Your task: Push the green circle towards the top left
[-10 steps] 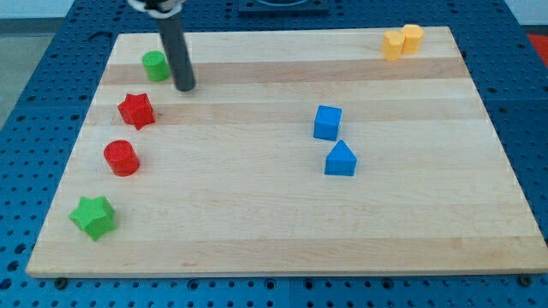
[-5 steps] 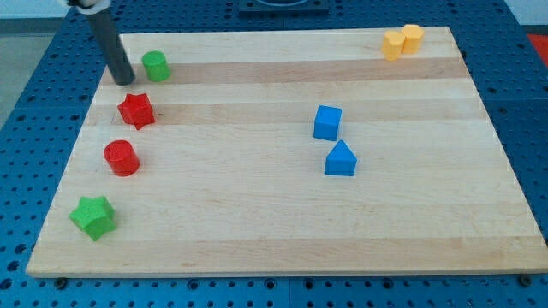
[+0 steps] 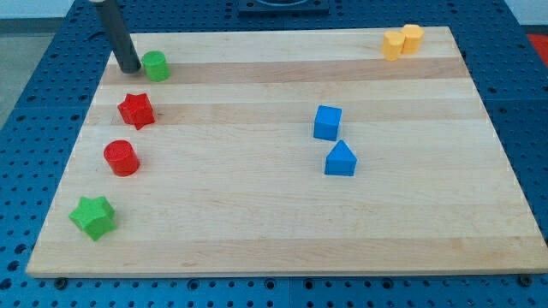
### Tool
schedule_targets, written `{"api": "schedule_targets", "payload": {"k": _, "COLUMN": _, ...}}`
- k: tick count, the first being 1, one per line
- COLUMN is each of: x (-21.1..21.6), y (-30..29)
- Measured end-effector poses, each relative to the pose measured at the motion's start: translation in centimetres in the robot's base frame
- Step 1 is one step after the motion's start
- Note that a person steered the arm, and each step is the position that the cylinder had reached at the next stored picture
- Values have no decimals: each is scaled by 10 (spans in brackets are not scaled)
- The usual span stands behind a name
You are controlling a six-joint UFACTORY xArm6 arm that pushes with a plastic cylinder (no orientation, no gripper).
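Note:
The green circle (image 3: 156, 65) is a short green cylinder near the top left corner of the wooden board (image 3: 282, 214). My tip (image 3: 129, 68) stands just to the left of it, close to its left side or touching it. The dark rod rises from the tip toward the view's top left.
A red star (image 3: 136, 110), a red cylinder (image 3: 121, 158) and a green star (image 3: 93, 216) line the left side. A blue cube (image 3: 327, 122) and a blue triangular block (image 3: 340, 159) sit mid-board. Two yellow blocks (image 3: 402, 40) sit at the top right.
My tip moved from the right of the green circle over to its left, then came a little up and right, closer to it. The green circle has not visibly moved.

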State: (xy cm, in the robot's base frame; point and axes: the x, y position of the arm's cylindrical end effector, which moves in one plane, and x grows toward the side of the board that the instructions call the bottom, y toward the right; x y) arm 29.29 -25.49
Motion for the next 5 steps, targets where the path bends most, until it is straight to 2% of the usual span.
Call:
{"api": "schedule_targets", "payload": {"k": 1, "x": 4, "y": 22}}
{"api": "schedule_targets", "payload": {"k": 2, "x": -29, "y": 59}}
{"api": "schedule_targets", "payload": {"k": 3, "x": -32, "y": 112}}
{"api": "schedule_targets", "payload": {"k": 5, "x": -98, "y": 151}}
